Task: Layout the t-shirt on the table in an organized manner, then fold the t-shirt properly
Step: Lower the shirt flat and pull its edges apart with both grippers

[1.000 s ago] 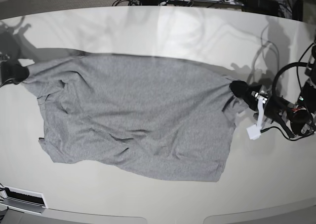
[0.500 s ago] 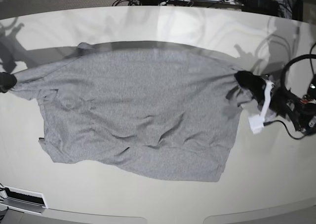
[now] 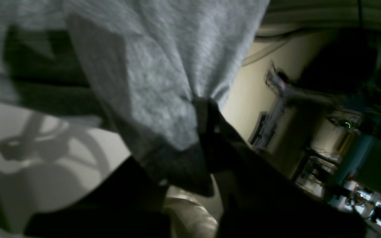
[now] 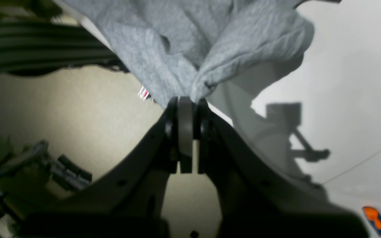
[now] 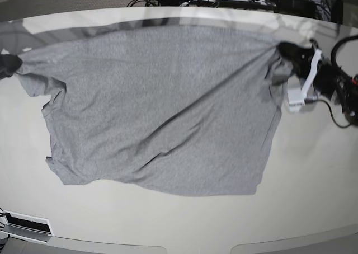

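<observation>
Where the near hem of the shirt (image 5: 151,108) lies on the desk (image 5: 302,181), it trails loose and slightly crooked, while the far edge is stretched taut between the two arms across the desk's far side. Both grippers are clamped on cloth: the right gripper (image 4: 185,102) pinches a bunched corner, the left gripper (image 3: 207,109) a sleeve-side fold. Since each bite looks small, I judge a hard outward pull could slip a corner free or drag the hem askew.
</observation>
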Controlling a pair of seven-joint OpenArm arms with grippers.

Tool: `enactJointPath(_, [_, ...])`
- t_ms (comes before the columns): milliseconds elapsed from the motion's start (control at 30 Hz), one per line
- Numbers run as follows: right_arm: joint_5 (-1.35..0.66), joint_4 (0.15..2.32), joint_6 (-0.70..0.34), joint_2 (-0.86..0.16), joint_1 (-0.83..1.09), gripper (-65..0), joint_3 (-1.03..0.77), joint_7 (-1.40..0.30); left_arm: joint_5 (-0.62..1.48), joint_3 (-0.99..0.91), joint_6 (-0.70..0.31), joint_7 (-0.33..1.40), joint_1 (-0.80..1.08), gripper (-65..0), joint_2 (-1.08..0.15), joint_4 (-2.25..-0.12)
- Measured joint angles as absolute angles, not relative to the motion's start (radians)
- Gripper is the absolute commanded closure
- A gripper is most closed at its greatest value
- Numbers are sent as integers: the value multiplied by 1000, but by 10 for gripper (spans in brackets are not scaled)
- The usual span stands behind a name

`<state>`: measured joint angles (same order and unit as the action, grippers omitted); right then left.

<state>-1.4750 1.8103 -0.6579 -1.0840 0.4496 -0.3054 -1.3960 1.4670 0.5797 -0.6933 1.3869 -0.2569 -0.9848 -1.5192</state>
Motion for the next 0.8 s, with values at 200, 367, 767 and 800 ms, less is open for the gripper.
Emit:
enactJointPath(200, [-1475,1818,-659,-1092,495,0,-305,-1402,1467,580,-693,1392,-214,0,-1018,-1548])
enactJointPath(367, [-1474,1818,-682,-1092,493,0,-305,-1403,1467,580,-693,1391,-228,0,-1021,-1548])
enactJointPath(767, [-1161,1819,-693,-1022,468,0,-305,-1082,1000,577,-694,1057,-324,0,-923,-1490])
enactJointPath(800, [-1134,1819,-694,-1010,467,0,-305,-1058,947,577,-690,1034,-324,0,-901,-1472])
